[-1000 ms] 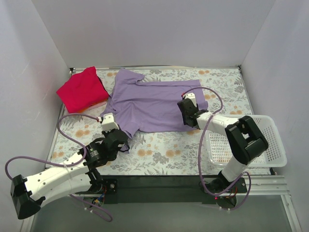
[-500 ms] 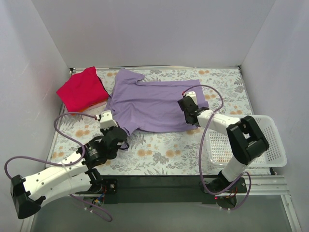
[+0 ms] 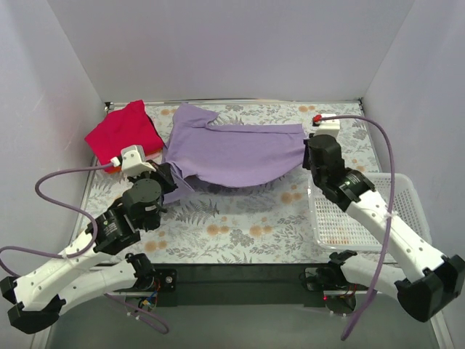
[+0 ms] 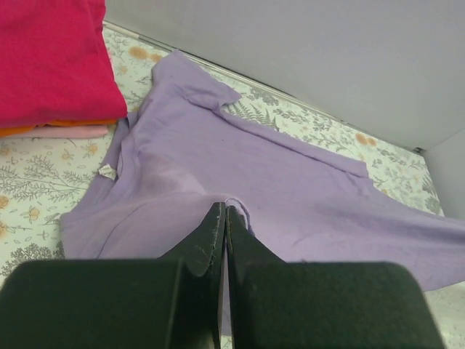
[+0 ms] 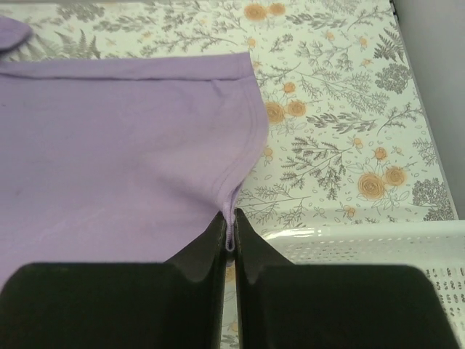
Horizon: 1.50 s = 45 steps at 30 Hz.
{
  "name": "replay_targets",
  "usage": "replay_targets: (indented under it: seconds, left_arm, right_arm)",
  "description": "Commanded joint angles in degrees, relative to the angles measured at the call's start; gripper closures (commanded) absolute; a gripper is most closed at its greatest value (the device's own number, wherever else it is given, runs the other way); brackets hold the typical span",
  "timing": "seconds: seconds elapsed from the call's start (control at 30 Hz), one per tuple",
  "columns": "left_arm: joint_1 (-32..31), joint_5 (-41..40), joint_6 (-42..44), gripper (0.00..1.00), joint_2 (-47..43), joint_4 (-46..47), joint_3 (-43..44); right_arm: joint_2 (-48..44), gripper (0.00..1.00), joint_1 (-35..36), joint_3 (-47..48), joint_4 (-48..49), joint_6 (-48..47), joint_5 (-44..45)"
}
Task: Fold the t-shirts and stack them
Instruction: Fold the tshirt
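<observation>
The lavender t-shirt (image 3: 232,153) hangs stretched between both grippers, its near edge raised off the floral table and its far edge and sleeve still resting on it. My left gripper (image 3: 169,178) is shut on the shirt's left near edge, a fold of cloth pinched at the tips (image 4: 224,211). At the right near corner, my right gripper (image 3: 307,150) is shut on the hem (image 5: 231,218). The red t-shirt (image 3: 123,134) lies folded at the back left, apart from both grippers; the left wrist view shows it (image 4: 51,65) on top of thin orange and pink layers.
A white mesh basket (image 3: 408,218) stands at the right near edge, just below the right arm; its rim (image 5: 349,236) shows under the right fingers. White walls close in the back and both sides. The floral table cover (image 3: 240,225) lies bare in front of the shirt.
The right gripper closed on the hem. Both arms then rose and drew apart, lifting the shirt's near edge off the table and pulling it taut.
</observation>
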Motion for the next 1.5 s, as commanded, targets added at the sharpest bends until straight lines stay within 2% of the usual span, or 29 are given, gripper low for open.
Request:
replay_targets:
  seconds: [0.0,0.17,0.43,0.73,0.87,0.93,1.07,1.23,1.47]
  left_arm:
    - [0.33,0.7,2.99,1.0,-2.34,0.04,2.43]
    - [0.42,4.41,2.65,1.0,-4.28,-2.23,4.19]
    - [0.33,7.23,-7.09,1.0,-0.24,-17.17,7.45]
    - [0.33,4.15,-12.65,1.0,-0.76,-23.34,5.25]
    - [0.42,4.33,-14.05,1.0,3.36,-23.69,3.67]
    - [0.42,4.76,-14.15,1.0,5.12,-22.73,2.45]
    - [1.82,10.11,-7.13,1.0,6.18,-13.95,-1.07]
    - [7.97,19.24,-1.24,1.0,9.25,-6.47,-2.13]
    - [17.02,28.03,4.91,1.0,15.75,2.67,-3.8]
  right_arm:
    - [-5.41,0.99,-0.06,-0.01,-3.36,0.32,-0.85]
    - [-13.23,0.99,-0.06,-0.63,-6.35,1.29,-4.7]
    - [-18.51,0.99,0.03,-4.92,-10.49,3.22,-11.39]
    - [-14.83,0.99,0.21,-11.7,-7.77,3.93,-14.74]
    - [-13.42,0.99,0.3,-11.97,-6.18,3.05,-14.3]
    - [-12.2,0.99,0.3,-12.32,-5.04,2.52,-14.21]
    - [-9.64,0.99,0.3,-12.84,-3.63,2.17,-14.74]
    - [-6.04,0.99,0.3,-13.2,-1.61,1.55,-13.68]
    - [-0.86,0.99,0.21,-11.71,-0.91,1.2,-10.88]
